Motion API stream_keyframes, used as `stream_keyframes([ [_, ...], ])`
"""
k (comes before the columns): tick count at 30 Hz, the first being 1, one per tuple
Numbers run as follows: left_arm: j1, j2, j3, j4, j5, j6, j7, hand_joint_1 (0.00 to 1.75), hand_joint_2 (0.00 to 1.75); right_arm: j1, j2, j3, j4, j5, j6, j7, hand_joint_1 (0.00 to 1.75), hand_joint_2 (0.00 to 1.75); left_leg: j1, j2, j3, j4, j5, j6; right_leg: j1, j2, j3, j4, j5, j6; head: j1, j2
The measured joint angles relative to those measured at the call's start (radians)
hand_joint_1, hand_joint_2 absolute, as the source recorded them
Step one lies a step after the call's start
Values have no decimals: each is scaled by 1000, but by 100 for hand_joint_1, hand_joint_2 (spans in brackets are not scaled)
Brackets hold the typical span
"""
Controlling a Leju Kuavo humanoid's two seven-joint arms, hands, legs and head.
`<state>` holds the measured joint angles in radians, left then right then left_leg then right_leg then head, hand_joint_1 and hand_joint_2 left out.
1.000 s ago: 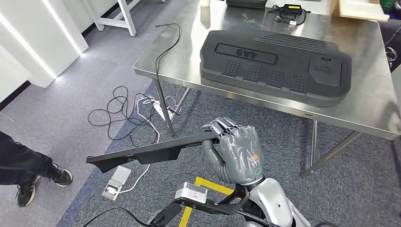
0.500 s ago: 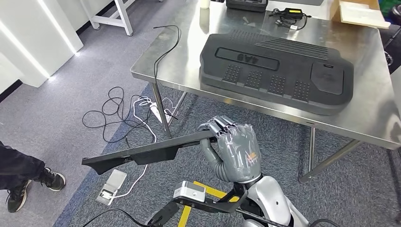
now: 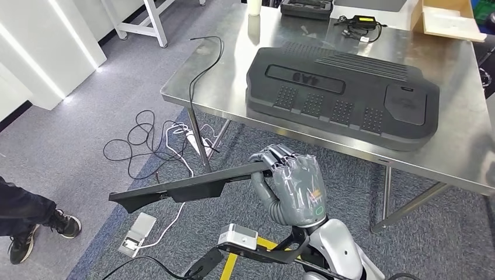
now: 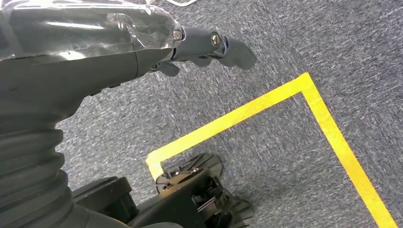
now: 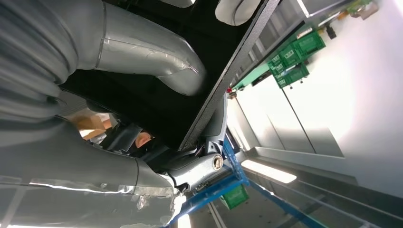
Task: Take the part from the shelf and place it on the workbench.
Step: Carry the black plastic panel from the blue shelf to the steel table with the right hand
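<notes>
A long flat black part (image 3: 187, 188) sticks out level to the left above the carpet, and my right hand (image 3: 295, 186) grips its right end. In the right wrist view the part's thin edge (image 5: 237, 66) runs past the grey thumb (image 5: 152, 52) pressed against it. The steel workbench (image 3: 233, 87) stands ahead of the hand, beyond the part. My left hand (image 4: 142, 52) hangs over the carpet with its dark fingers (image 4: 214, 45) stretched out and nothing in them.
A big black moulded cover (image 3: 341, 87) takes up most of the workbench. A thin black cable (image 3: 204, 55), a charger (image 3: 359, 28) and a cardboard box (image 3: 446, 17) also lie there. Loose cables (image 3: 149, 137) and a white adapter (image 3: 135, 233) are on the floor. A person's shoe (image 3: 23, 242) is at far left. Yellow tape (image 4: 266, 104) marks the carpet.
The whole picture has shifted a little, so the camera moved. My right hand keeps the same hold on the part, which stays level.
</notes>
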<state>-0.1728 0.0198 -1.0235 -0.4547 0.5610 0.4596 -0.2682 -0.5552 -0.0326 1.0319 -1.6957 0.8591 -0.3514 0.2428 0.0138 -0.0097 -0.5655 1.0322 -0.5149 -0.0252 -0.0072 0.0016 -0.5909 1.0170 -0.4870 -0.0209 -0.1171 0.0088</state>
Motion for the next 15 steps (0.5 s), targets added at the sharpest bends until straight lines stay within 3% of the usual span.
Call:
stream_keyframes([
  [2, 0, 0, 0, 0, 0, 0, 0, 0, 175, -1, 0, 0, 0, 0, 0, 0, 175, 175, 2, 2, -30, 77, -41, -9, -5, -3, 13, -9, -1, -9, -3, 0],
  [4, 2, 0, 0, 0, 0, 0, 0, 0, 175, -1, 0, 0, 0, 0, 0, -1, 175, 175, 4, 2, -101, 209, -92, -17, -5, -5, 20, -10, -7, -15, -6, 0],
  [5, 3, 0, 0, 0, 0, 0, 0, 0, 175, 0, 0, 0, 0, 0, 0, -1, 175, 175, 6, 2, -132, 256, -101, -19, -5, -5, 24, -10, -11, -15, -6, 0],
  [6, 4, 0, 0, 0, 0, 1, 0, 0, 175, 0, 0, 0, 0, 0, 0, -1, 175, 175, 8, 2, -147, 269, -90, -21, -6, -4, 29, -9, -15, -14, -7, 0],
  [7, 4, 1, 0, 0, 0, 1, 0, 0, 175, 1, 0, 0, 0, 0, 0, -1, 175, 175, 10, 2, -141, 240, -58, -22, -7, -3, 35, -9, -20, -11, -7, 0],
  [9, 4, 1, 0, 0, 0, 1, 0, 0, 175, 1, 0, 0, 0, -1, 0, -1, 175, 175, 13, 4, -88, 107, 22, -24, -8, -2, 51, -8, -33, -2, -8, 0],
  [10, 3, 1, 0, 0, 1, 1, 0, 0, 175, 1, 0, 0, 1, -2, 0, 0, 175, 175, 13, 4, -65, 49, 47, -21, -7, -1, 56, -6, -40, 4, -8, 0],
  [11, 3, 1, 0, 0, 2, 1, 0, 0, 175, 0, 0, 0, 1, -2, -1, 0, 175, 175, 11, 3, -51, 14, 58, -18, -5, 0, 60, -5, -44, 10, -6, 0],
  [15, 3, 2, -1, 0, 4, 2, -1, 0, 175, -2, 0, 0, 1, -3, -1, 0, 175, 175, 7, 1, -46, -4, 51, 10, -6, 0, 62, -2, -58, 32, 0, 0],
])
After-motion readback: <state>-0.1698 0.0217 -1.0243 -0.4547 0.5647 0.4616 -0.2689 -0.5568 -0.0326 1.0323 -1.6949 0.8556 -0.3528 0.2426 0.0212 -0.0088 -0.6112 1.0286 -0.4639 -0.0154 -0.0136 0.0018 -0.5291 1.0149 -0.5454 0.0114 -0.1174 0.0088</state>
